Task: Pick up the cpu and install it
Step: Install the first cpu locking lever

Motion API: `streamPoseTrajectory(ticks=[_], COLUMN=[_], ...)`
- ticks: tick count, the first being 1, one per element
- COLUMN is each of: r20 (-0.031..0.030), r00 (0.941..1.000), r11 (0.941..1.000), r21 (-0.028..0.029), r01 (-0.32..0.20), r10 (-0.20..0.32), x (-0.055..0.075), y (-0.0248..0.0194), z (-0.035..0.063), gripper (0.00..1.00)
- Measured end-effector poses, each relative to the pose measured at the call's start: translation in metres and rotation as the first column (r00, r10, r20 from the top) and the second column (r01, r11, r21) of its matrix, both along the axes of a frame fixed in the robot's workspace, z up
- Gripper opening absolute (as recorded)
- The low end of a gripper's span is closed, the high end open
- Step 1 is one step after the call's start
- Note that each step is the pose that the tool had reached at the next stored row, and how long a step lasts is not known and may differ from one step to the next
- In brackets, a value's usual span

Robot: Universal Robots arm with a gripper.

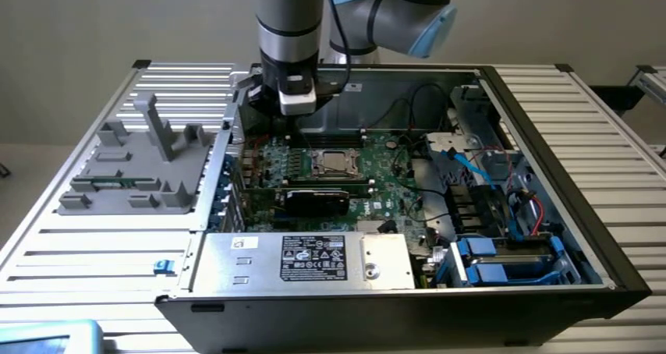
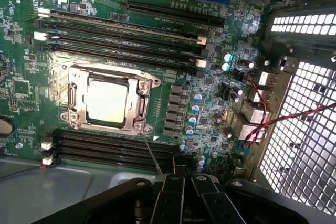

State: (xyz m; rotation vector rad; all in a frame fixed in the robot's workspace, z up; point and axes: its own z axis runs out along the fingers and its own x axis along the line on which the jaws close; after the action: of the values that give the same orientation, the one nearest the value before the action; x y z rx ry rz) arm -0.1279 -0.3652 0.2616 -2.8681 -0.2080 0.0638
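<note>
Gripper (image 2: 182,178) hovers, jaws together and empty, over the green motherboard (image 2: 210,85), where the cpu (image 2: 106,98) sits inside its metal-framed socket (image 2: 145,84).

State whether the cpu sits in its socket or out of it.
In: the cpu lies flat inside the socket's metal frame.

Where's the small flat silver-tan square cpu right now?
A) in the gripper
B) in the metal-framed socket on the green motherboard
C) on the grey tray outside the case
B: the small flat silver-tan square cpu lies inside the metal-framed socket on the green motherboard, apart from the black gripper hovering above the board.
</note>
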Motion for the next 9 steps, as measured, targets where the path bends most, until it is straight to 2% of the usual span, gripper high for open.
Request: streamPoseTrajectory(ticks=[2, 3, 6, 9], r20=[-0.0001, -0.0002, -0.0001, -0.0001], r00=[1.0, 1.0, 1.0, 1.0], r11=[1.0, 0.9999, 0.9995, 0.999], r21=[0.0063, 0.0114, 0.0317, 0.0438], r01=[0.0, 0.001, 0.001, 0.003], r10=[0.0, -0.001, -0.001, -0.003], x=[-0.0008, -0.0011, -0.0021, -0.0024], y=[0.0008, 0.0013, 0.0031, 0.005], z=[-0.0019, -0.0026, -0.0048, -0.0077], gripper=[0.11, 0.11, 0.11, 0.11])
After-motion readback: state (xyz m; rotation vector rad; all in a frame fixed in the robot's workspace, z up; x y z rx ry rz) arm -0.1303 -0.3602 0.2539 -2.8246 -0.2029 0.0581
